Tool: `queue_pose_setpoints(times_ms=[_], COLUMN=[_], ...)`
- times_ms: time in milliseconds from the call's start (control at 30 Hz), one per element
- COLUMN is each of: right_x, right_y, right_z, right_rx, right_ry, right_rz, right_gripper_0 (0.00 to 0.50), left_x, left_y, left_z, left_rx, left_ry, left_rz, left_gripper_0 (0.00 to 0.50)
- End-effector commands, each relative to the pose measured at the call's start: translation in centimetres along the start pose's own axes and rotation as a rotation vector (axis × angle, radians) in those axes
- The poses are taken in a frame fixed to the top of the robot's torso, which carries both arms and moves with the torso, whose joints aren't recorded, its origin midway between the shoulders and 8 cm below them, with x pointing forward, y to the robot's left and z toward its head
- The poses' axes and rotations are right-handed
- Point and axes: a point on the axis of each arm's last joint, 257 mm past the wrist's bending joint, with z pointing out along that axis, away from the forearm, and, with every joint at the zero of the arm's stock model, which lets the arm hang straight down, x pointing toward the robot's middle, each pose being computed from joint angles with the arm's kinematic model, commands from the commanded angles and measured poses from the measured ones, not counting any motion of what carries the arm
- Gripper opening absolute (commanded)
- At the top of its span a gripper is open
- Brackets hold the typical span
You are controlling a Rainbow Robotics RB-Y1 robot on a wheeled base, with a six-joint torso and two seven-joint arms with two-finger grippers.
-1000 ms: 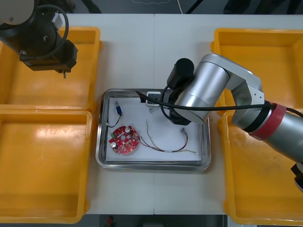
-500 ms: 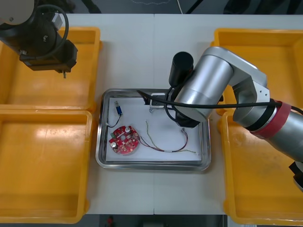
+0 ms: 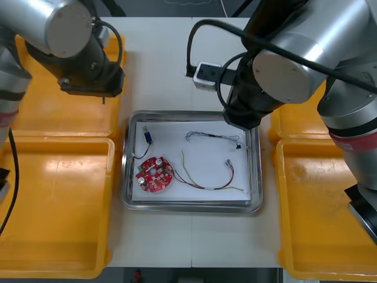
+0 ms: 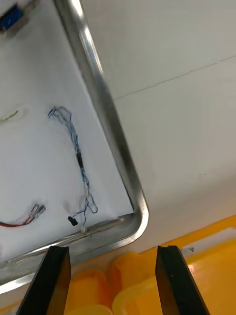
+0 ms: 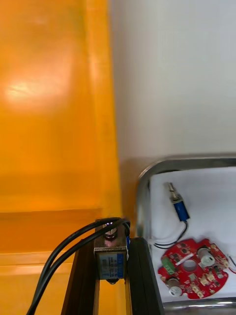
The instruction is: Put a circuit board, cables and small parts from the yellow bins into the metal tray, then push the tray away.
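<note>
Four items lie in the metal tray (image 3: pixel 191 207): a red circuit board (image 3: pixel 154 174), a small blue part (image 3: pixel 147 137) on a black lead, a blue and white cable (image 3: pixel 212 137), and a red and yellow cable (image 3: pixel 206 180).

The left gripper (image 5: pixel 110 243) hangs over the inner wall of the far yellow bin (image 3: pixel 35 118) on the robot's left, just beside the tray's far left corner. Its jaws are closed on a small metal part (image 5: pixel 109 261), with black leads (image 5: pixel 64 256) trailing from it.

The right gripper (image 4: pixel 112 251) hovers over the tray's far right corner, jaws wide apart and holding nothing.

Assessment: the step in hand is delivery of the held part.

Recommended:
- Lift clear of both the bin wall and the tray rim.
- Descend over bare white floor, between the blue part and the blue and white cable and away from the board.
- Keep the leads off the rim.
- Release low.
- Hold the right arm clear.
</note>
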Motion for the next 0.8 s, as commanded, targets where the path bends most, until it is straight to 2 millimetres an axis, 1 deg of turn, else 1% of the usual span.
queue_pose_setpoints(times_ms=[33, 100, 167, 233, 267, 333, 367, 433, 467, 533, 567, 633, 667, 733, 800], right_x=[-2.3, -2.2, -1.6, -0.2, 0.2, 1.9, 2.3, 4.1, 4.5, 6.3, 6.7, 8.7, 9.2, 11.2, 12.5], right_y=[-1.2, -1.8, -2.1, -2.6, -2.7, -3.4, -3.5, -4.2, -4.3, -4.5, -4.5, -4.8, -4.9, -5.2, -5.5], right_z=[-3.8, -4.7, -5.0, -5.1, -5.1, -5.4, -5.5, -5.7, -5.8, -5.8, -5.7, -5.6, -5.6, -5.6, -5.6], right_rx=[0.055, 0.066, 0.061, 0.045, 0.040, 0.032, 0.032, 0.044, 0.046, 0.062, 0.063, 0.076, 0.078, 0.087, 0.093], right_ry=[-0.129, -0.157, -0.164, -0.162, -0.161, -0.160, -0.159, -0.150, -0.149, -0.132, -0.126, -0.104, -0.098, -0.078, -0.070], right_rz=[0.151, 0.222, 0.283, 0.376, 0.399, 0.481, 0.498, 0.561, 0.575, 0.620, 0.626, 0.663, 0.677, 0.724, 0.762], right_gripper_0=[0.500, 0.500, 0.500, 0.500, 0.500, 0.500, 0.500, 0.500, 0.500, 0.500, 0.500, 0.500, 0.500, 0.500, 0.500], left_x=[1.3, 2.2, 2.7, 3.4, 3.6, 4.2, 4.3, 4.9, 5.0, 5.4, 5.5, 5.6, 5.6, 5.7, 5.8], left_y=[-5.2, -7.0, -8.2, -9.7, -9.9, -11.1, -11.2, -12.2, -12.4, -13.2, -13.4, -14.1, -14.3, -14.9, -15.1], left_z=[0.4, 1.0, 1.6, 2.6, 2.8, 4.1, 4.3, 5.5, 5.8, 6.9, 7.1, 8.2, 8.4, 9.2, 9.9], left_rx=[0.034, 0.035, 0.040, 0.038, 0.036, 0.024, 0.022, 0.020, 0.017, 0.020, 0.021, 0.032, 0.037, 0.051, 0.050], left_ry=[-0.013, -0.002, 0.008, 0.014, 0.016, 0.019, 0.019, 0.023, 0.022, 0.023, 0.024, 0.025, 0.024, 0.023, 0.023], left_rz=[-0.074, -0.054, -0.043, -0.028, -0.026, -0.008, -0.006, 0.008, 0.008, 0.016, 0.013, 0.008, 0.004, -0.005, -0.005], left_gripper_0=[0.000, 0.000, 0.001, 0.001, 0.001, 0.000, 0.000, 0.001, 0.002, 0.002, 0.002, 0.000, 0.000, 0.001, 0.000])
